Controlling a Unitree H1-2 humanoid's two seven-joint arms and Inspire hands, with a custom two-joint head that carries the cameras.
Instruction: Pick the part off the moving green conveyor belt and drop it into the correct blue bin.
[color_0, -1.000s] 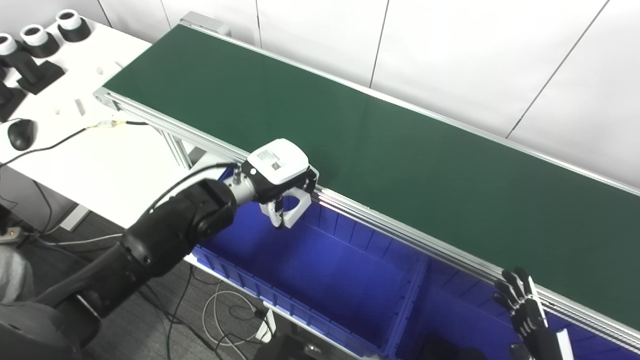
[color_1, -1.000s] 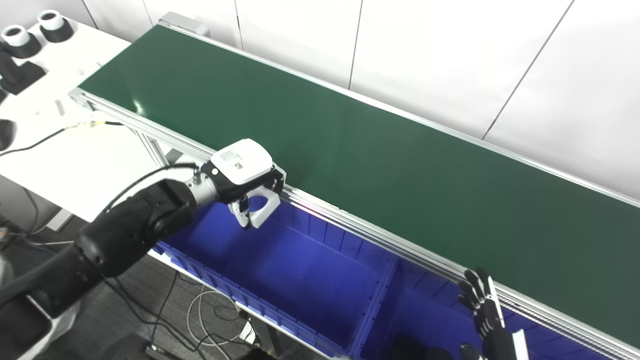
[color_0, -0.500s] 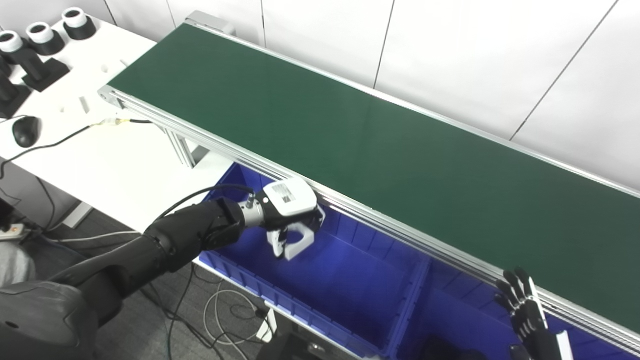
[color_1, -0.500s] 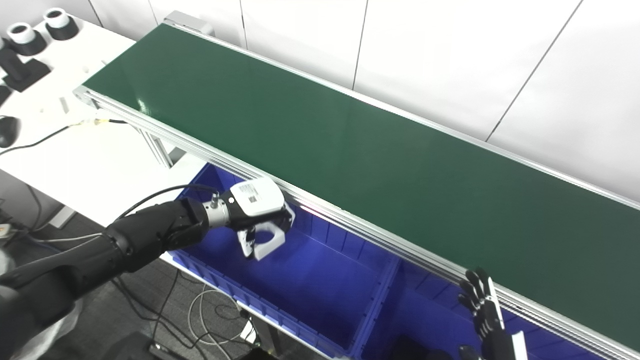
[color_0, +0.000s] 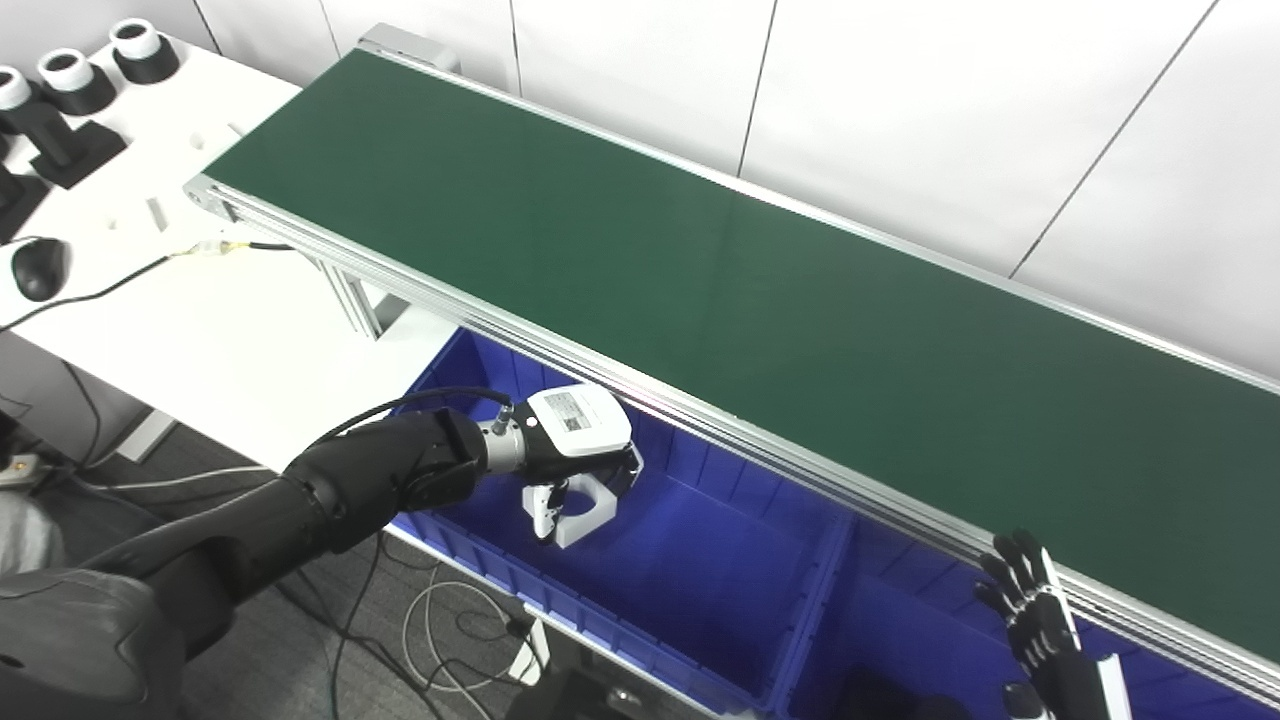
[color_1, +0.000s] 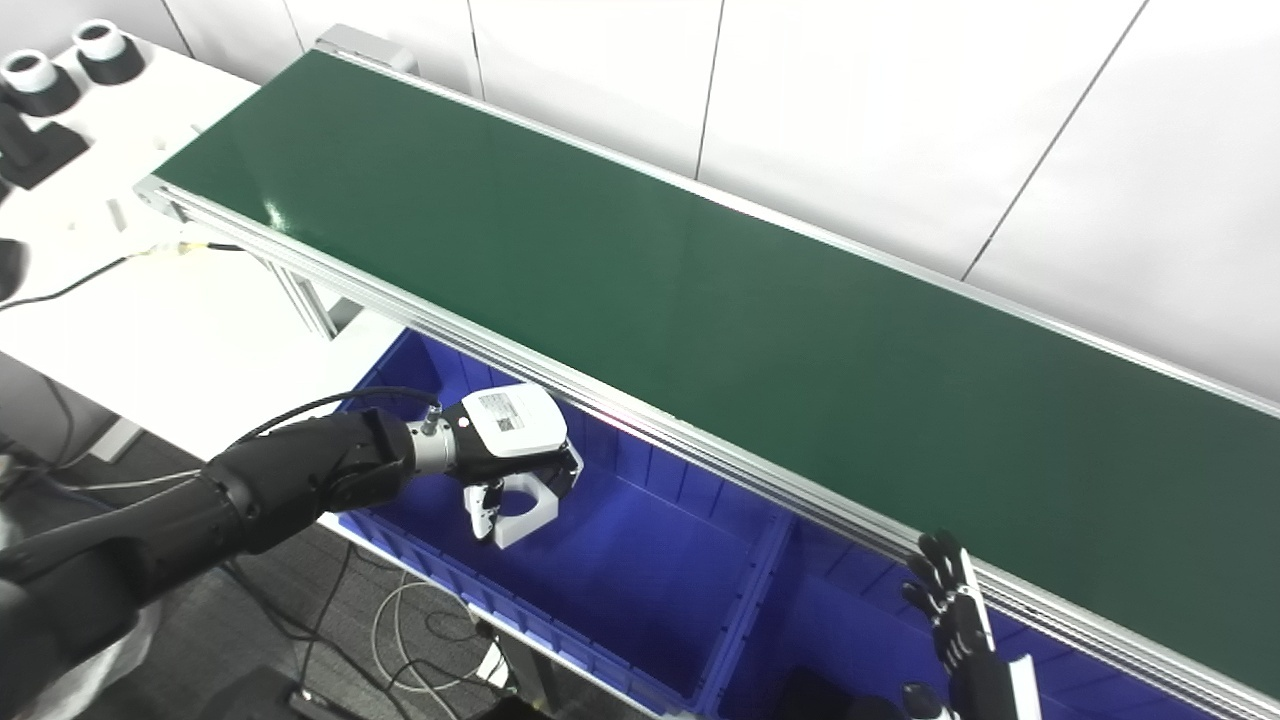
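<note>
Holding the white part (color_0: 572, 503) over the left blue bin (color_0: 700, 560), the left robot hand (color_0: 575, 445) has its fingers closed around it. The part hangs at about the height of the bin's rim, near the bin's left end. The green conveyor belt (color_0: 700, 280) has nothing on it. If the fingers open only a little, the part's loop could catch on one and get pulled back out. The right robot hand (color_0: 1035, 620) waits by the belt's rail, fingers spread, holding nothing.
</note>
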